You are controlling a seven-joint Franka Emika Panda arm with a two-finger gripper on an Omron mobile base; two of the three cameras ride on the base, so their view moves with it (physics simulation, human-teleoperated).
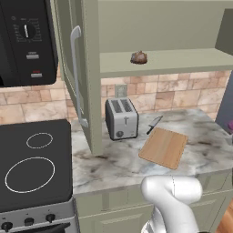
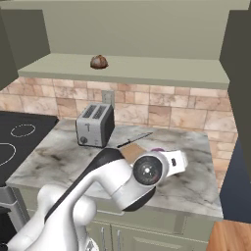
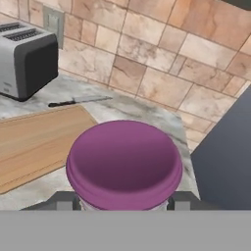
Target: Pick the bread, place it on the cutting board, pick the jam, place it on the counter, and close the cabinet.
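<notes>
Cabinet (image 1: pixel 91 68) carcass stands open on the wall, its sage-green door swung out to the left with the long silver handle (image 1: pixel 76 75) showing, and on its shelf the bread (image 1: pixel 139 57) sits alone, well above the tabletop (image 1: pixel 113 157). Below, the marbled tabletop carries the toaster (image 1: pixel 121 118) near the backsplash, a dark knife (image 1: pixel 154 124) just to its right, and the cutting board (image 1: pixel 164 147) lying bare toward the near edge. Further right, in the hand view, the jam (image 3: pixel 124 164) fills the foreground: the hand (image 3: pixel 125 202) has its two dark tips set against either side of the jar just under the lid, closed on it, with the board's edge just to the left. Whether the jar's base rests on the stone or hangs above it cannot be told. The jar looks rigid, smooth-sided and probably glass, so likely slippery and breakable; a grip low on the body, under the lid's overhang, seems safest. The roll looks light and lumpy, best pinched across its middle.
</notes>
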